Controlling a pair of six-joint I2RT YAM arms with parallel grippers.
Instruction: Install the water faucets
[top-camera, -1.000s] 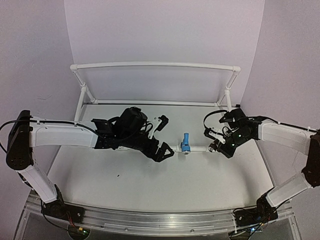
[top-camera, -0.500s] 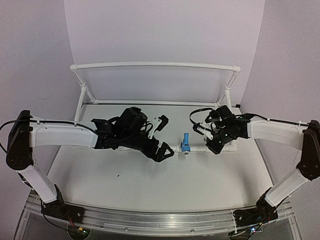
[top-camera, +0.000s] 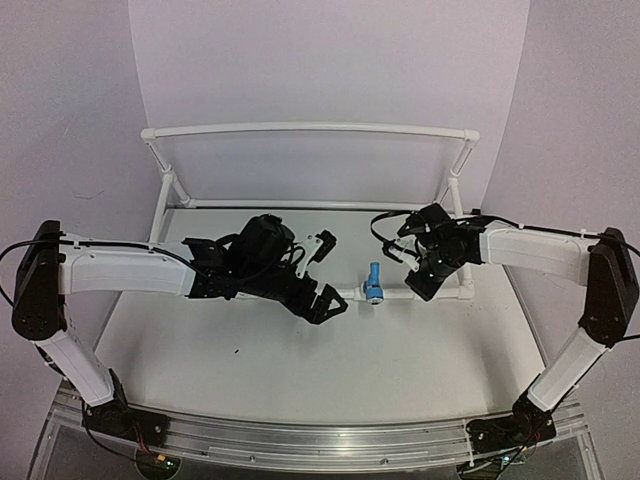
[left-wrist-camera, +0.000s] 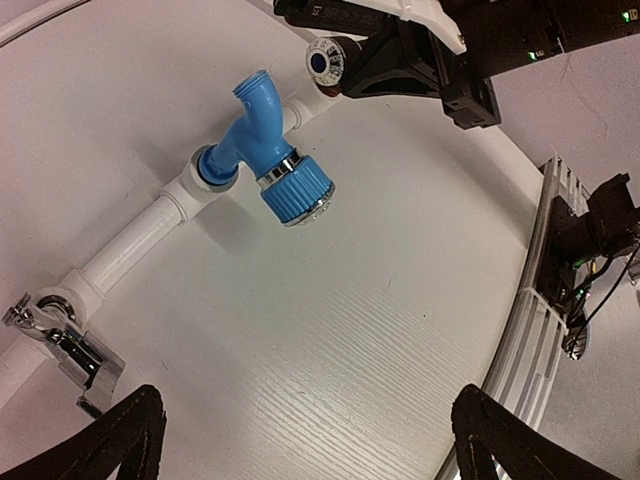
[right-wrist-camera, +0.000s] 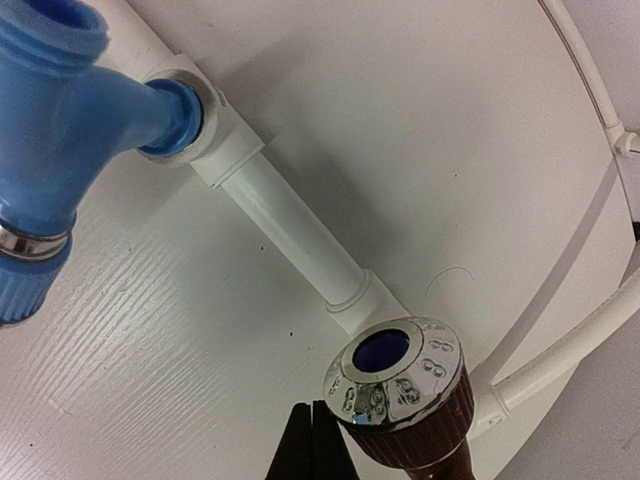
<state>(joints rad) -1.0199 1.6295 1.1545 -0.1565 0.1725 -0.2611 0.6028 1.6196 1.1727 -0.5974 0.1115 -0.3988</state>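
Beside the right tool (right-wrist-camera: 310, 440) sits the red-brown faucet (right-wrist-camera: 405, 405) — cropped (knob visible).

This was a robotics lab test cell. Two white-and-black robot arms (top-camera: 120, 272) were bolted to a ribbed aluminium rail (top-camera: 320, 440) at the edge of a white wood-grain table (top-camera: 400, 370). Plain pale lilac backdrop panels (top-camera: 330, 60) curved around it. A bare white plastic pipe frame (top-camera: 310, 128) stood on top, and exposed wiring with small lit circuit boards (top-camera: 155, 462) sat by the arm bases.
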